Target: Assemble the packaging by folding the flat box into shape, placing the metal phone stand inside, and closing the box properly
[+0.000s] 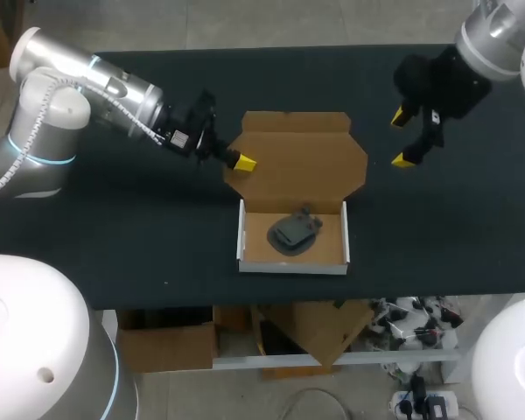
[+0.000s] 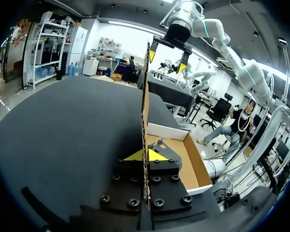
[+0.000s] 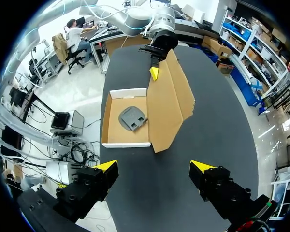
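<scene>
A cardboard box (image 1: 245,236) with white outer walls stands formed at the table's middle, and a dark grey metal phone stand (image 1: 294,231) lies inside it. Its brown lid (image 1: 302,157) is raised behind the tray. My left gripper (image 1: 243,162) is shut on the lid's left edge. In the left wrist view the lid (image 2: 146,92) runs edge-on between the yellow tips of that gripper (image 2: 147,155), with the stand (image 2: 160,145) beside it. My right gripper (image 1: 402,138) hovers open beyond the lid's right side. Ahead of the right gripper (image 3: 153,166) I see the lid (image 3: 169,96), the tray (image 3: 117,140) and the stand (image 3: 132,117).
The black table (image 1: 114,227) stretches to both sides of the box. Its front edge (image 1: 332,302) runs close below the box's front wall.
</scene>
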`<state>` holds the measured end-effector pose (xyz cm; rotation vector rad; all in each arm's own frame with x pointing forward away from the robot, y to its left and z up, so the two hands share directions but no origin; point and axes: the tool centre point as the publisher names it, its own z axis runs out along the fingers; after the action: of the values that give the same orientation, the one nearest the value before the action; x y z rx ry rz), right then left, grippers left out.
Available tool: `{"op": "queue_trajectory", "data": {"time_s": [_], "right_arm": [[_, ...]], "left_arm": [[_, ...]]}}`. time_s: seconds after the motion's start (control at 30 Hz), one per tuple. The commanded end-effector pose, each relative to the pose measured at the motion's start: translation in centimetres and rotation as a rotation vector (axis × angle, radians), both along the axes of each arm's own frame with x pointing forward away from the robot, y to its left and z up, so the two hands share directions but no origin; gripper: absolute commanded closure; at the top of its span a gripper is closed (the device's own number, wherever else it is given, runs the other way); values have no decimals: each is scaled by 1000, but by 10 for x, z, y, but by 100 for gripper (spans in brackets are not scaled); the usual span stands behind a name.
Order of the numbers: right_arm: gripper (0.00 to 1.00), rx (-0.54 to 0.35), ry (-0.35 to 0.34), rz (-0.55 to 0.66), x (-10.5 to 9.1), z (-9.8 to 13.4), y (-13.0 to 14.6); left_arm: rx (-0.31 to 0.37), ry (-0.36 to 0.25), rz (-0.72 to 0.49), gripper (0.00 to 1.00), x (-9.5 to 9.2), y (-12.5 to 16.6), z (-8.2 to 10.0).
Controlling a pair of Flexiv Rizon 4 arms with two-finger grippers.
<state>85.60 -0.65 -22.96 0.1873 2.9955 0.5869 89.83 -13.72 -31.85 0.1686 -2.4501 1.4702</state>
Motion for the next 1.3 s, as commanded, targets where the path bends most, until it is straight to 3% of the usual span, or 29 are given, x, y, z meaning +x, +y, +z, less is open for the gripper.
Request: {"op": "queue_trajectory", "data": {"time_s": [0.03,0.4,0.8,1.3], "right_arm": [[0,-11,0,2,0,2,5],[0,-14,1,15,1,3,9],[0,-15,5,25,1,2,11],[0,-11,4,33,2,3,10]], "left_arm": [[-11,-32,-1,100,-5,2,0],[-7,-181,29,100,-22,8,5],[48,-269,108,100,-35,0,14],[50,-324,180,100,-39,-5,9]]}}
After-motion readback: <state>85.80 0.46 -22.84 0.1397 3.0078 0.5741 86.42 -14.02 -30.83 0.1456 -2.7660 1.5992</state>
